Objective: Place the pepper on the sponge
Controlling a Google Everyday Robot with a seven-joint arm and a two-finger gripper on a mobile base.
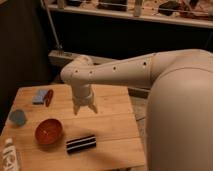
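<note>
The slim red pepper (49,97) lies on the wooden table (112,125) at its far left, right beside the light blue-grey sponge (39,96), on the sponge's right side. My gripper (84,108) hangs over the middle of the table, to the right of both, pointing down. Its two fingers stand apart with nothing between them. The white arm reaches in from the right.
A red-orange bowl (49,131) sits at front left. A round darker blue object (18,117) lies near the left edge. A black-and-white striped block (81,143) lies in front of the gripper. A white bottle (10,156) stands at the front-left corner.
</note>
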